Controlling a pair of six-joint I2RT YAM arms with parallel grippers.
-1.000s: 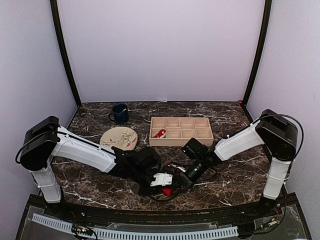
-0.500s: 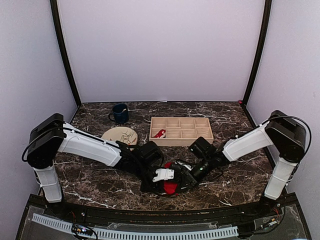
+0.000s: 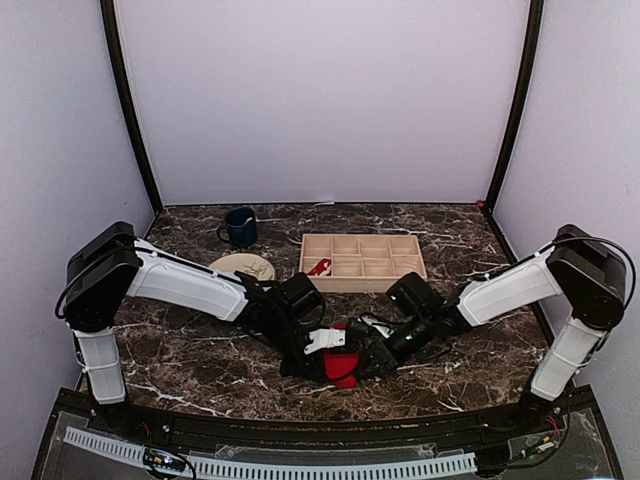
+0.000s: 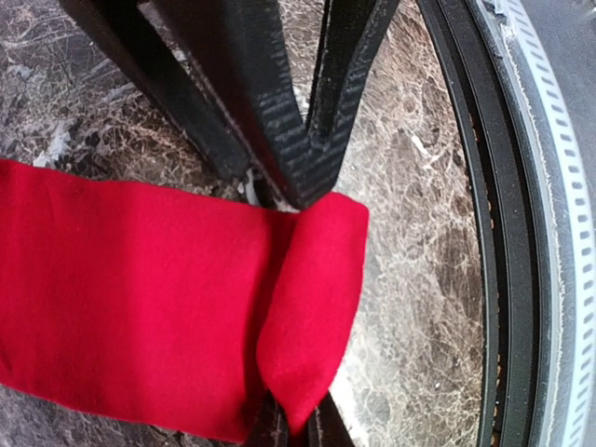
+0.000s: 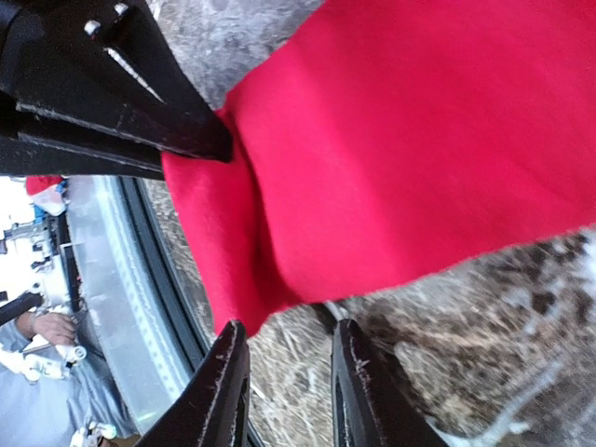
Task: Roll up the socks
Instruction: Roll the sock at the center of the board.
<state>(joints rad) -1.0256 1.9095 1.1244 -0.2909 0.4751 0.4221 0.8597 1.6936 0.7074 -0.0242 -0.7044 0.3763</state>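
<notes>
One sock (image 4: 140, 298) sits pinched in the left claw (image 4: 299, 192), right claw (image 5: 291, 331) part-open at its fold.

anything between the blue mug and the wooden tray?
Nothing: only bare marble tabletop between the blue mug and the wooden tray, per the top view.

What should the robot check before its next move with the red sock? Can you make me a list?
1. Left gripper pinching the sock: ok, shut on its folded end.
2. Right gripper gripping the sock: not ok, fingers apart at its edge.
3. Roll started: ok, one end is folded over.
4. Plate and box out of the way: ok, both sit farther back.
5. Small red thing in the box a sock too: cannot tell.
</notes>
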